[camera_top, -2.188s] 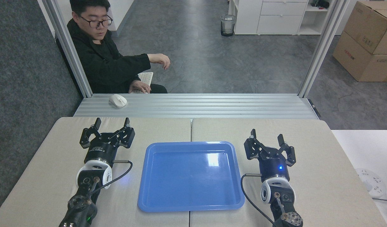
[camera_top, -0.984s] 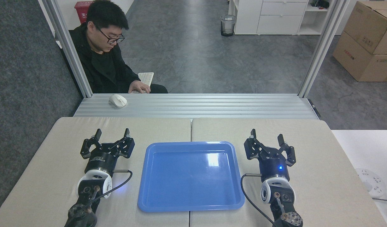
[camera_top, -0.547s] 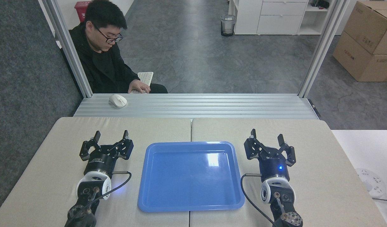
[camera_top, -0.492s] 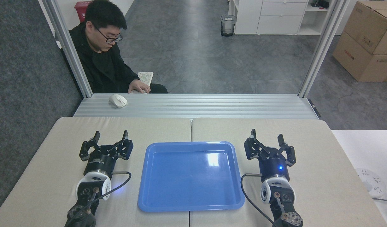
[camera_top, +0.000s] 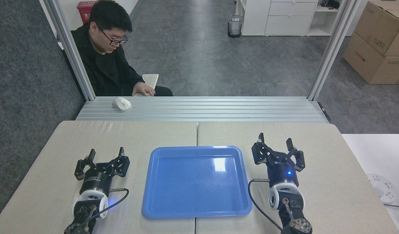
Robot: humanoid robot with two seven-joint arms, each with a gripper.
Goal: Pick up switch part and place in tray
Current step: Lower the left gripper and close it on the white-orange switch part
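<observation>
Status of task: not begun, by appearance. One tray, glossy blue with rounded corners and a low rim, lies at the middle of the worktop toward its near edge, straddling the seam between the two beige pads; its floor shows only a window glare and holds nothing. Switch part: count nil in view; it is not to be seen on the worktop, not in the tray, and not in either tool, so where it is cannot be told from this view. Everything is left to do: finding the part, grasping it, carrying it over the rim, setting it down. Tools, two: left tool, fingers spread apart and holding nothing, over the worktop just beside the tray's left edge toward the near left corner; right tool, fingers likewise spread and holding nothing, just beside the tray's right edge. Neither touches the tray. Other items: one white computer mouse on the ribbed aluminium ledge beyond the worktop's far edge; one white keyboard, partly hidden; one person in dark clothing seated beyond the far left corner, a hand at the keyboard; one waste bin and cardboard boxes on the floor well beyond.
</observation>
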